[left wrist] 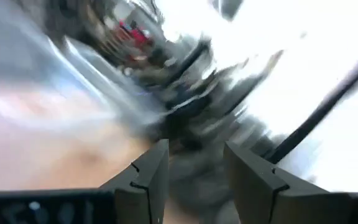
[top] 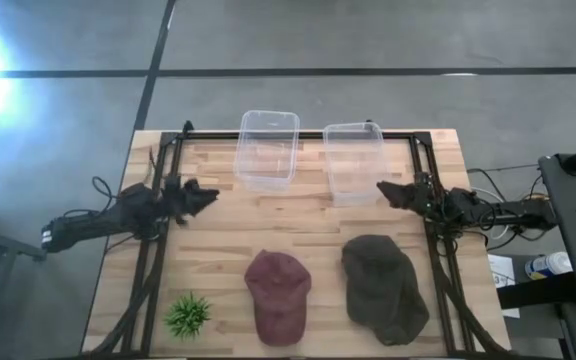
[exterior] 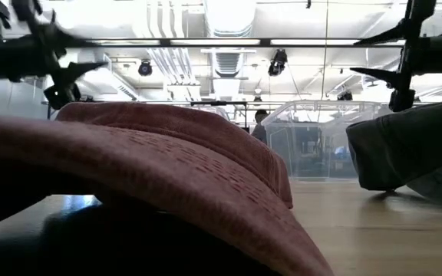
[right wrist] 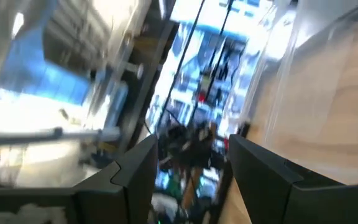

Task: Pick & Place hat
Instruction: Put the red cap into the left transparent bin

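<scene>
A red cap (top: pixel 278 296) lies crown up on the near middle of the wooden table, and it fills the foreground of the low view (exterior: pixel 167 169). A dark olive hat (top: pixel 383 288) lies to its right (exterior: pixel 413 149). My left gripper (top: pixel 213 197) hovers open above the left part of the table, farther back than the red cap; its fingers show apart in the left wrist view (left wrist: pixel 196 168). My right gripper (top: pixel 381 187) hovers open near the right container, above and beyond the olive hat (right wrist: pixel 191 165). Neither gripper touches anything.
Two clear plastic containers (top: pixel 267 148) (top: pixel 354 160) stand side by side at the far edge; one shows in the low view (exterior: pixel 321 142). A small green plant (top: pixel 188 315) sits at the near left corner. Black frame rails (top: pixel 153 260) run along the table's sides.
</scene>
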{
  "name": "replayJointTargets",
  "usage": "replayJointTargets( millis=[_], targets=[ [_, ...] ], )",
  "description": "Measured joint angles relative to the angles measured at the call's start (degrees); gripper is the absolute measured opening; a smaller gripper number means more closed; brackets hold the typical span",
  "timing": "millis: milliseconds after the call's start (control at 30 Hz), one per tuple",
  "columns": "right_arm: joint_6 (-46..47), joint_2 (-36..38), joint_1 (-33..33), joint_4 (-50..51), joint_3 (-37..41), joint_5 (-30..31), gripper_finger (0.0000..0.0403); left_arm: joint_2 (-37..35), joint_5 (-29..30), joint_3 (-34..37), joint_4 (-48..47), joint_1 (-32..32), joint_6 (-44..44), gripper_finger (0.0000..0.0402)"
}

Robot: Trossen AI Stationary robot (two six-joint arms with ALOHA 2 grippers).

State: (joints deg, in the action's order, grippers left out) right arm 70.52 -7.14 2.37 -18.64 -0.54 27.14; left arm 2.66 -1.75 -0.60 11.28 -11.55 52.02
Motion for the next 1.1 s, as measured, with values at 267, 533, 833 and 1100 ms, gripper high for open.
replayJointTargets(
  millis=[267,533,833,1100],
  targets=[
    [-1.4,-15.2,0.0,-17.4,-0.1,3.0,0.0194,0.2,17.5,0.0,2.3,-0.1,12.2,0.0147],
    [-2.9,-33.1,1.5,-21.0,-9.6,3.6,0.0194,0.1,24.2,0.0,3.6,-0.1,15.9,0.0147],
    [5.0,-52.2,3.8,-11.0,-26.9,-17.6,0.0194,0.2,14.1,0.0,5.2,0.0,17.2,0.0147],
    [19.2,-63.7,13.4,22.3,-42.7,-27.9,0.0194,4.8,-6.0,-0.8,2.7,1.3,19.3,0.0147]
  ],
)
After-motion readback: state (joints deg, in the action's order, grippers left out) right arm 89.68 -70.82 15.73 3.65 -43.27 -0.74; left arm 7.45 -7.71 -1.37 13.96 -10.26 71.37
